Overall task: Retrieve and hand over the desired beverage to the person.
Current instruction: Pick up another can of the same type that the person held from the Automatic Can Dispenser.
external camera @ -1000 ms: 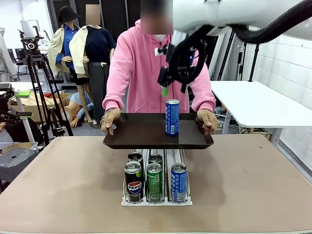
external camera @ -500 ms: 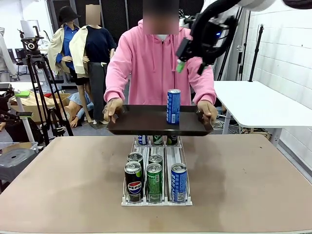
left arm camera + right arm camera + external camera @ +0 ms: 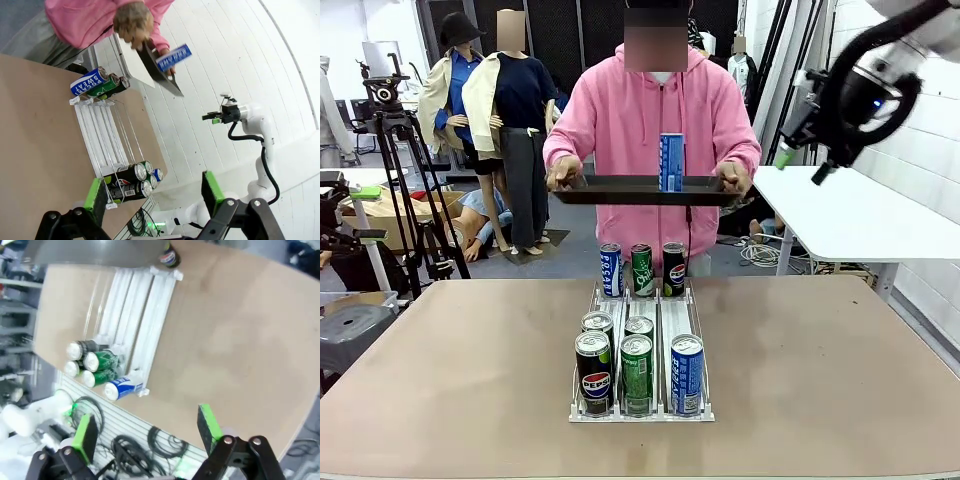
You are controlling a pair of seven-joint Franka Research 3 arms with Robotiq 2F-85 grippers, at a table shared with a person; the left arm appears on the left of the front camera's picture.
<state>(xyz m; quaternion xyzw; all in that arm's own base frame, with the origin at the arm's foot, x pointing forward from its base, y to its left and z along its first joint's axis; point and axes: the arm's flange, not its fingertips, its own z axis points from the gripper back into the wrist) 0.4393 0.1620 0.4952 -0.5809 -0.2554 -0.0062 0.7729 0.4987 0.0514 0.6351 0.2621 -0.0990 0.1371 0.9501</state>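
In the front view, the person in the pink hooded top (image 3: 650, 110) stands at the far side of the brown table (image 3: 450, 370). The person's hands (image 3: 563, 173) hold a flat dark tray (image 3: 620, 190) up at chest height, well above the table. A tall blue drink can (image 3: 671, 162) stands upright on the tray, a little to the picture's right of the middle.

A white plastic rack (image 3: 670, 318) with three lanes lies on the table. Three cans stand at its far end: one blue, one green and one black. At its near end a black Pepsi can (image 3: 593, 372), a green can (image 3: 637, 372) and a blue can (image 3: 687, 374) stand in a row. Two more cans stand just behind the black one and the green one.

The right gripper (image 3: 803, 163) hangs high up at the picture's right, well apart from the tray. Its green-tipped fingers are spread apart with nothing between them.

In the left wrist view, the left gripper (image 3: 154, 192) has its two fingers spread wide with nothing between them. Far off are the rack, the person's hand on the tray and the tall blue drink can.

In the right wrist view, the right gripper's fingers (image 3: 207, 425) are wide apart and hold nothing. The table and the rack lie far below, with cans bunched at one end of the rack.
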